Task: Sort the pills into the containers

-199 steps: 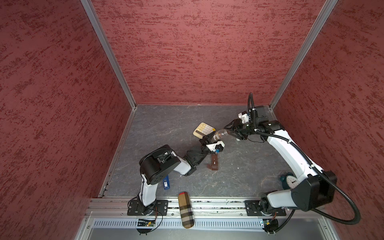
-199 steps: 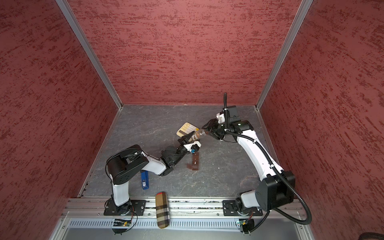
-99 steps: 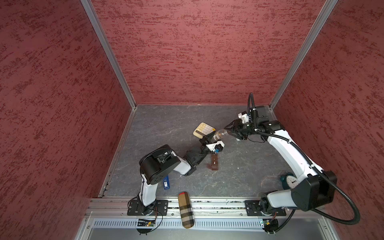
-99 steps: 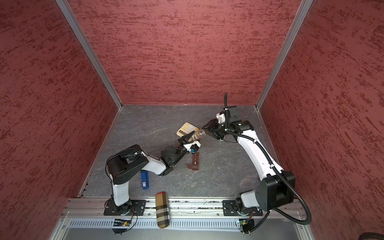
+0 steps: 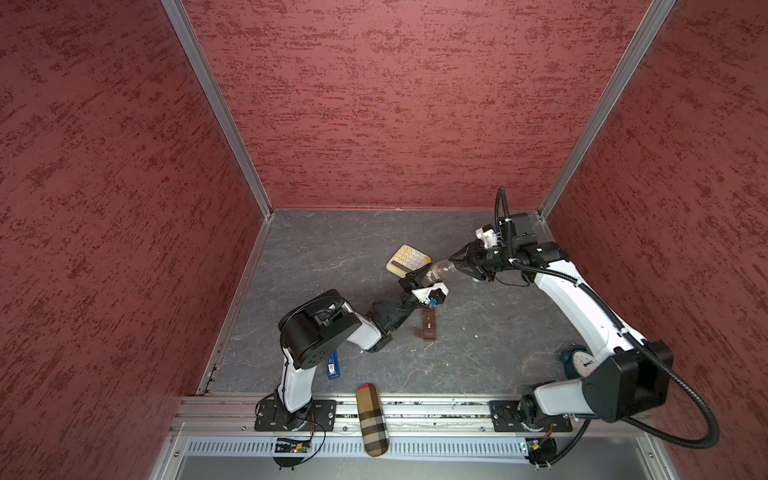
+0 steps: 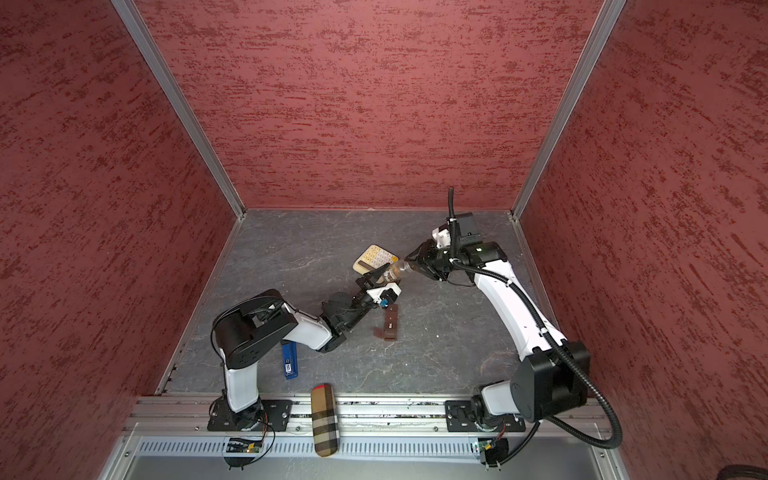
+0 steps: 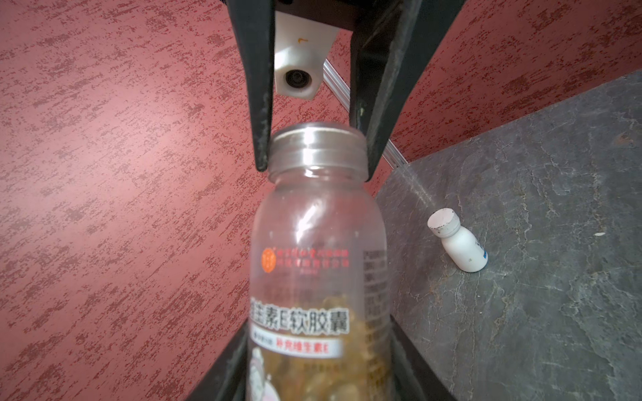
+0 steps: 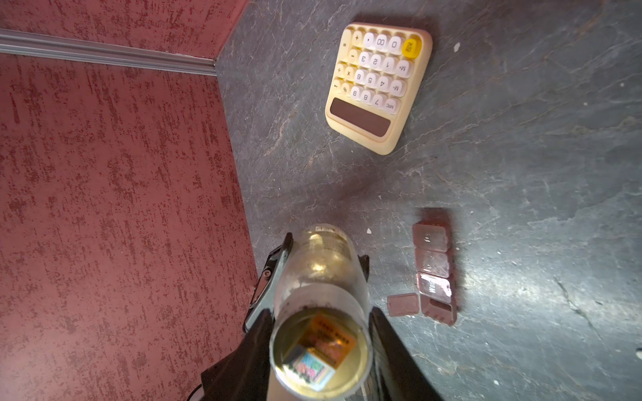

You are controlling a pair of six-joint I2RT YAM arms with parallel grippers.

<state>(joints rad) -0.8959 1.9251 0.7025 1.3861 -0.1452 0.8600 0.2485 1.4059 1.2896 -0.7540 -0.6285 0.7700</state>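
My left pincer (image 5: 428,277) is clenched round the body of the clear bottle (image 7: 318,243), holding it off the table (image 8: 521,173) with its neck towards the right; my right pincer (image 7: 314,165) straddles that neck, one finger on each side and seemingly touching it, but I cannot tell whether it is pinching or only set around it; the pills (image 7: 333,378) I must sort are golden capsules heaped in the bottle's lower part, none poured out as far as I can see; the pill box (image 8: 433,264) lies flat on the table just near of the bottle, one end lid (image 8: 402,305) flipped open, the others looking shut; I judge this to be the opening step, before any pouring; next I need a firm, square pinch on the neck's top and a twist against my left's steady hold, then a careful tilt over the open compartment; hard to make out: from my left wrist the top looks like a grey cap, from my right wrist like an open mouth, so I cannot say which; a white speck (image 8: 369,230) beside the box may be a stray pill or a mark; farther out, the calculator (image 8: 378,86) lies to the far left, and a small white bottle (image 7: 460,243) sits on the table, which I cannot find in the top views
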